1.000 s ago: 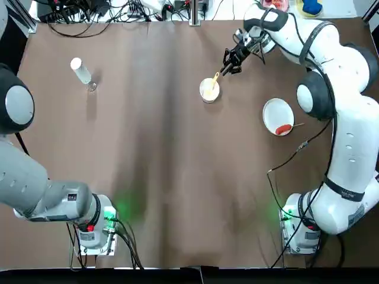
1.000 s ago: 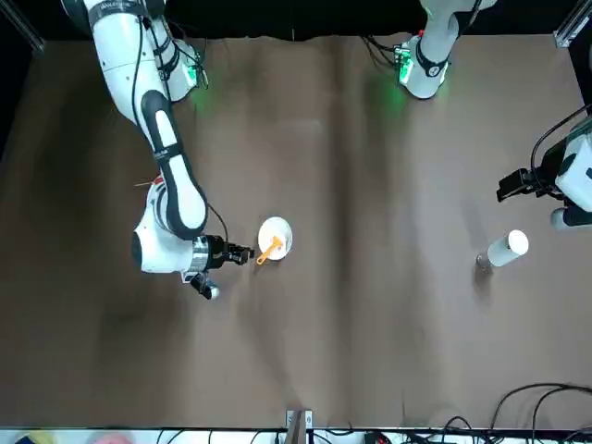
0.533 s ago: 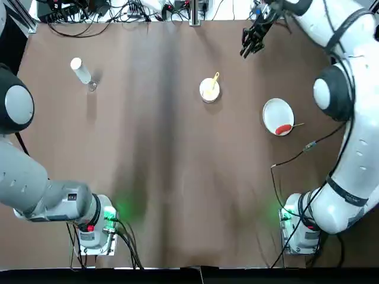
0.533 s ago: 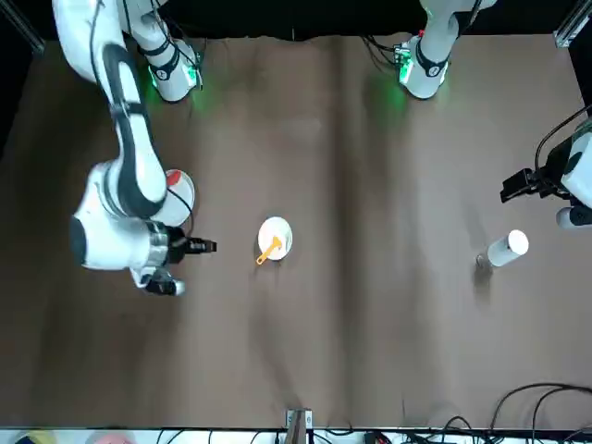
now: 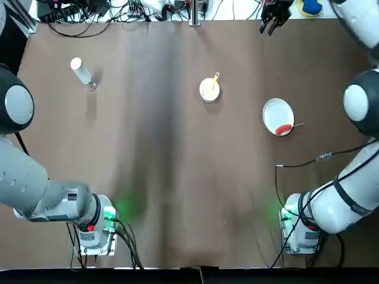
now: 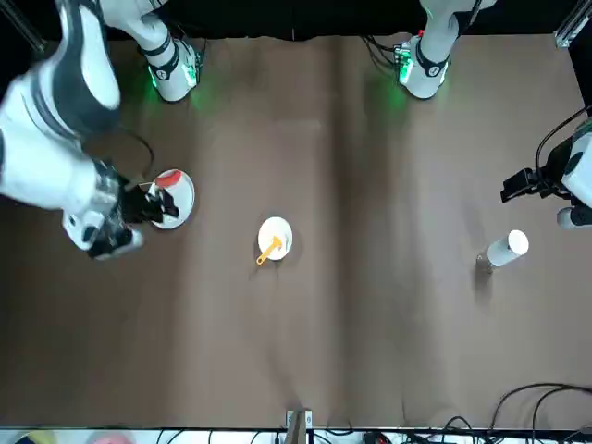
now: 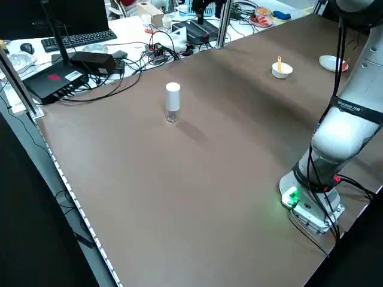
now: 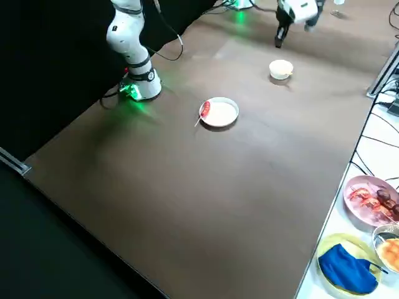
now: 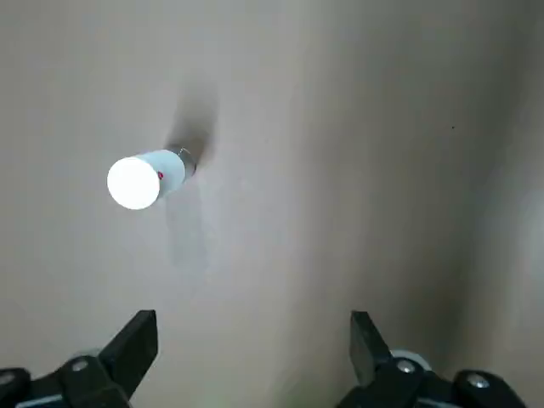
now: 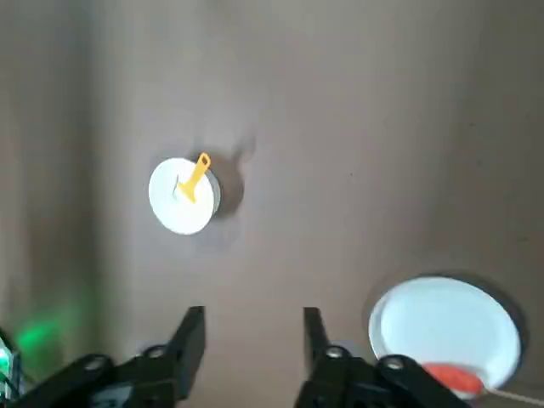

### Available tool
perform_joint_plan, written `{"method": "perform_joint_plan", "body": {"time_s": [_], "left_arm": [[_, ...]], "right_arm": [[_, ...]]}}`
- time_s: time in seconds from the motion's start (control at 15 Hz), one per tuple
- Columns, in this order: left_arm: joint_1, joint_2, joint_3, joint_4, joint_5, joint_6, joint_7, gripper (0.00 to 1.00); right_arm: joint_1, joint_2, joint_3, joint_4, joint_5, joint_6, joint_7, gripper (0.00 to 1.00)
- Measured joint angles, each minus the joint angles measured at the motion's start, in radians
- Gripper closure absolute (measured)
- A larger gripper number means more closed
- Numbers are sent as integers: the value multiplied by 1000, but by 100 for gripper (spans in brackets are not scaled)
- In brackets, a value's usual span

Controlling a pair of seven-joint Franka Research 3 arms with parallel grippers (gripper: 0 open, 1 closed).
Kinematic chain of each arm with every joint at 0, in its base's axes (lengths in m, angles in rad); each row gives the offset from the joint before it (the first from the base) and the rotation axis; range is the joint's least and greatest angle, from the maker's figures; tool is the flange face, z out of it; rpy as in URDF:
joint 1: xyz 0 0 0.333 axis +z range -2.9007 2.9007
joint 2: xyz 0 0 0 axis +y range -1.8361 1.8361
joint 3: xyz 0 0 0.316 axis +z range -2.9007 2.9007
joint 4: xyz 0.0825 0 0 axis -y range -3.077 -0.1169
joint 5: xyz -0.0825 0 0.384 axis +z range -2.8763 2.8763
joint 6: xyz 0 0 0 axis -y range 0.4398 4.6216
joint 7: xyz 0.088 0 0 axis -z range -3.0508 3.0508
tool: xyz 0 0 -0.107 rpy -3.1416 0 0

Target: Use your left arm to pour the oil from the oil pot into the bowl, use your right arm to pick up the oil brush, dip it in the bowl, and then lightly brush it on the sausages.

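Both grippers are empty, jaws spread apart. The right gripper hangs high, well apart from everything: the bowl, with the oil brush resting in it, lies beyond its open jaws, and the plate with the sausage sits off to one side. The left gripper hovers with the upright oil pot ahead of its wider jaws, not touching.

Judging by this, the brush is dipped but not gripped; next the right gripper must move to the plate. The right side view shows the sausage skewer overhanging the plate's rim.
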Motion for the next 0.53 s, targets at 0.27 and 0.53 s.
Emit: {"method": "perform_joint_plan", "body": {"time_s": [0.27, 0.53], "left_arm": [[0, 0, 0, 0, 0, 0, 0, 0], [0, 0, 0, 0, 0, 0, 0, 0]], "right_arm": [[1, -101, 0, -5, -122, -37, 0, 27], [1, -163, 1, -7, -208, -118, 1, 1]]}}
